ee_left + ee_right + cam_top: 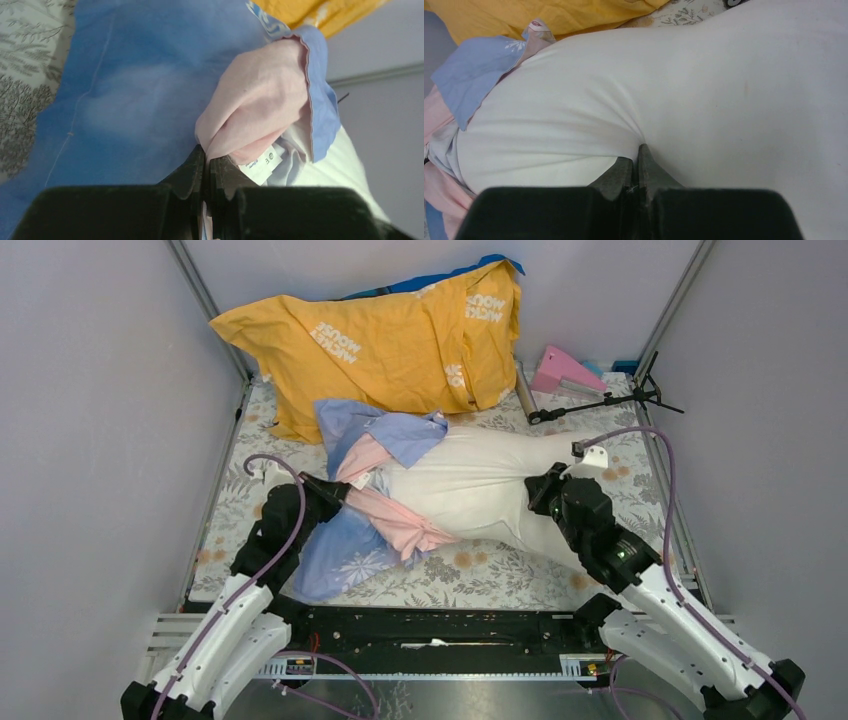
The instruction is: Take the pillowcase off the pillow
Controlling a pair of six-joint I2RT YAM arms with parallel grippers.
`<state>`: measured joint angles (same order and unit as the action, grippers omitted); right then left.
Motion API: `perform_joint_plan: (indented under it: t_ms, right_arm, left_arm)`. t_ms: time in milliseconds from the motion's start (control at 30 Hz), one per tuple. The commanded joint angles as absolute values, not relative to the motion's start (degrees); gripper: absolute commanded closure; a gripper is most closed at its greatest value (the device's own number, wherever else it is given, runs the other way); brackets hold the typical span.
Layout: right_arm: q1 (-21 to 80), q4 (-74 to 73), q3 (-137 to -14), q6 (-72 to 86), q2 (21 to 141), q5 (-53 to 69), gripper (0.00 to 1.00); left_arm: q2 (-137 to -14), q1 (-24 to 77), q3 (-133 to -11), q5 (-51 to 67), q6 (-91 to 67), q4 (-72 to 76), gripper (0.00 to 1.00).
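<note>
The white pillow [470,480] lies across the middle of the table, its right half bare. The pillowcase [350,550], light blue outside and pale pink inside, is bunched around the pillow's left end and spreads toward the front left. My left gripper [348,494] is shut on a pink fold of the pillowcase [250,110]; its jaws [206,161] meet with fabric between them beside a small white label. My right gripper [533,502] is shut on the pillow [704,90]. Its fingertips [637,156] pinch a pucker of white cover, with creases fanning out from it.
A yellow-orange cushion [390,345] with white lettering leans against the back wall. A pink object [562,370] and a black stand [600,402] lie at the back right. A floral cloth [480,575] covers the table, with grey walls on both sides.
</note>
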<state>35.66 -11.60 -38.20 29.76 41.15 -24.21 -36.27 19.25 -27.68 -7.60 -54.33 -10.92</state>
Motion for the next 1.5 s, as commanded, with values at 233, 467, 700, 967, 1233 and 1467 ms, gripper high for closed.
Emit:
perform_joint_plan:
  t_ms: [233, 467, 700, 967, 1233, 1467]
  right_arm:
    - [31.6, -9.6, -37.8, 29.3, 39.3, -36.5, 1.00]
    - [31.7, -4.5, -38.3, 32.9, 50.8, -18.5, 1.00]
    - [31.6, -1.8, -42.5, 30.3, 56.3, -16.6, 1.00]
    - [31.6, 0.4, -43.1, 29.4, 55.4, -18.4, 1.00]
    - [31.6, -3.3, -41.8, 28.9, 51.3, -20.4, 1.00]
    - [31.6, -5.7, -42.0, 28.2, 49.9, -21.4, 1.00]
  left_arm:
    - [-37.0, 16.3, -28.4, -22.5, -51.6, -11.4, 0.93]
    - [-44.5, 16.9, -35.8, 9.5, -45.4, -4.2, 0.24]
    - [-42.7, 43.7, -44.7, -11.8, -47.5, -15.1, 0.07]
    - [-51.7, 70.7, -49.2, -40.9, -64.1, -22.9, 0.04]
    - [-70.2, 77.2, -55.1, -47.7, -66.7, -22.0, 0.01]
    - [-74.7, 66.1, -49.4, -32.7, -62.8, -11.8, 0.03]
